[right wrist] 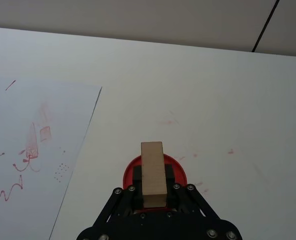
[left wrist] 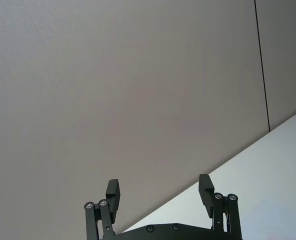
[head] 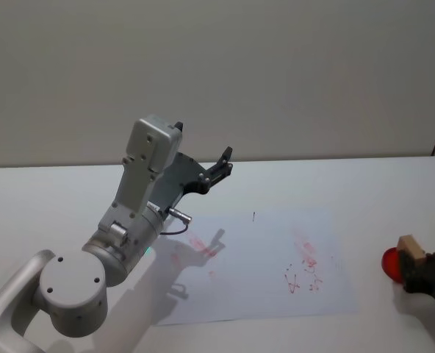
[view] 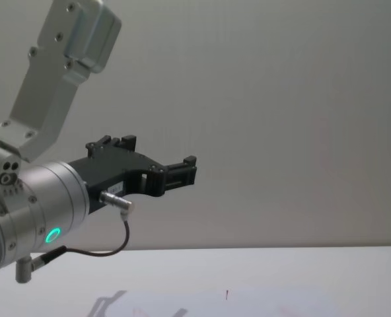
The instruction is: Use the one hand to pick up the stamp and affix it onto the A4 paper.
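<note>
My right gripper [head: 422, 271] is at the table's right edge, to the right of the A4 paper [head: 261, 265]. It is shut on the stamp [head: 411, 248], a tan wooden block. In the right wrist view the stamp [right wrist: 152, 160] stands between the black fingers [right wrist: 137, 176] of the right gripper [right wrist: 153, 181], directly over a round red ink pad [right wrist: 128, 172]. I cannot tell whether the stamp touches the pad. The paper [right wrist: 33, 150] bears several red marks. My left gripper [head: 223, 163] is raised above the table's far side, open and holding nothing.
The red ink pad [head: 390, 263] lies on the bare table just right of the sheet. The big silver left arm [head: 122, 235] hangs over the sheet's left corner. Faint red smudges [right wrist: 230, 151] mark the tabletop beyond the pad.
</note>
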